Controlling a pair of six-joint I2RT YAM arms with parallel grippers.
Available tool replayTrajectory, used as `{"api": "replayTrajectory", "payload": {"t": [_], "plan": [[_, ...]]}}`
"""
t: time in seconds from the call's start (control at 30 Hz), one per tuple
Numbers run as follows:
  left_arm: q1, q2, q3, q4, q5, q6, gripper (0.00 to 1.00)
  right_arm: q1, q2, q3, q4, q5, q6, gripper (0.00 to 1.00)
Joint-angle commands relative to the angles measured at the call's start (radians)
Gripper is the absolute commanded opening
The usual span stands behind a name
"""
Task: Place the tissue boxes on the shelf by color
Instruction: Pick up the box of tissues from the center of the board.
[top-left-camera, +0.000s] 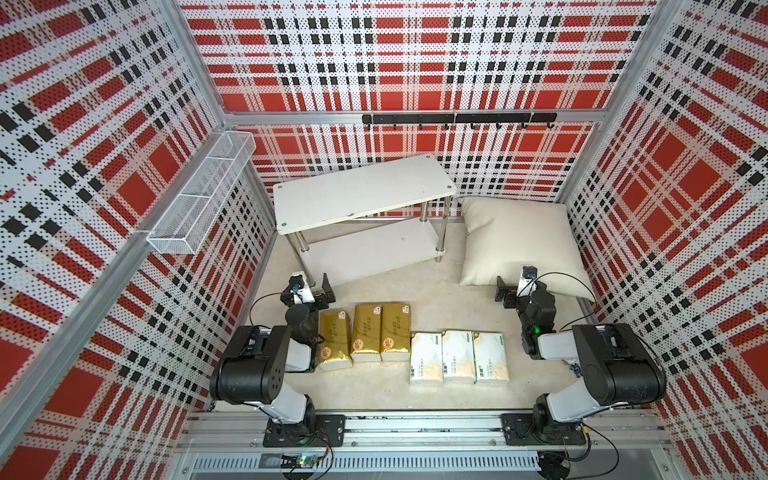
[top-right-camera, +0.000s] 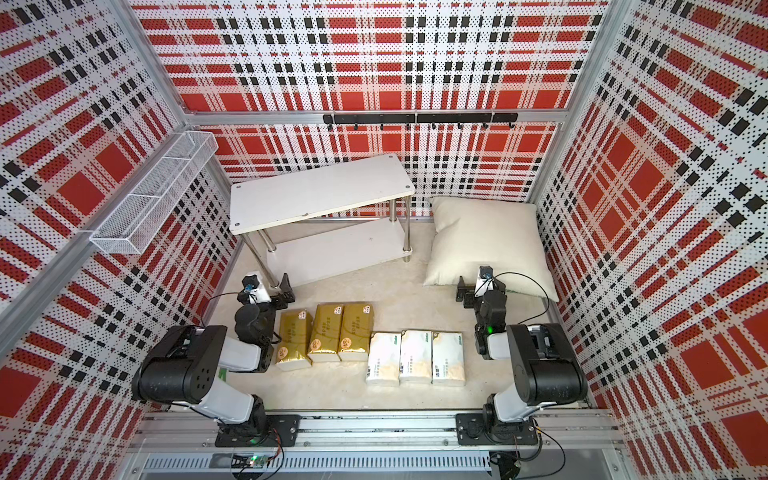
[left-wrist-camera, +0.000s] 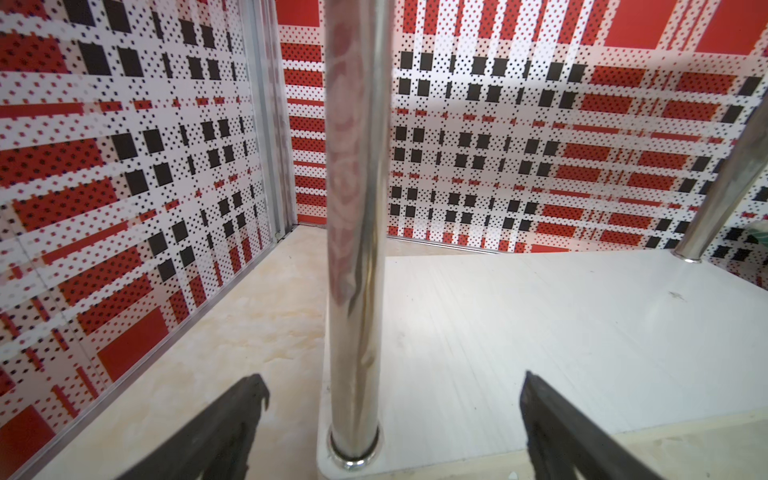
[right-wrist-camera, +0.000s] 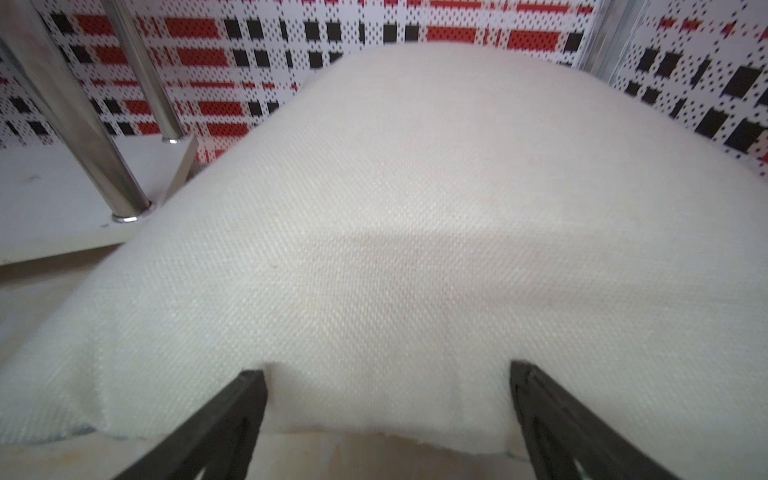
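Nothing placed yet: shelf (top-left-camera: 361, 191) bare, both boards. Three gold packs (top-left-camera: 366, 332) and three white packs (top-left-camera: 458, 357) in row on floor between arms, gold nearer left arm, white nearer right. Left claw (left-wrist-camera: 395, 399) spread wide, empty, straddling front shelf leg (left-wrist-camera: 357, 249). Right claw (right-wrist-camera: 386, 390) wide, empty, at pillow (right-wrist-camera: 415, 208) edge. All six packs left to sort by colour.

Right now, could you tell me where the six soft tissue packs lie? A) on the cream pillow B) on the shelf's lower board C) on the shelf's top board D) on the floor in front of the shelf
D: the three shiny gold packs and three white peach-printed packs lie in rows on the floor, while both boards of the white two-tier chrome-legged shelf are bare.
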Motion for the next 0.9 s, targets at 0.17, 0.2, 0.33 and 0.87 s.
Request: {"api": "replayTrajectory", "payload": {"t": [0.17, 0.2, 0.33, 0.87], "plan": [[-0.102, -0.186, 0.036, -0.171, -0.242, 0.054, 0.99, 0.071, -0.156, 0.170, -0.419, 0.061, -0.017, 1.00], [-0.113, -0.213, 0.046, -0.217, -0.261, 0.065, 0.99, 0.092, -0.165, 0.189, -0.477, 0.106, -0.020, 1.00], [-0.116, -0.318, 0.119, -0.419, -0.270, 0.052, 0.99, 0.140, -0.226, 0.226, -0.646, 0.158, 0.029, 1.00], [-0.214, -0.375, 0.464, -1.242, -0.448, -0.251, 0.99, 0.385, -0.394, 0.362, -1.262, 0.265, 0.333, 1.00]]}}
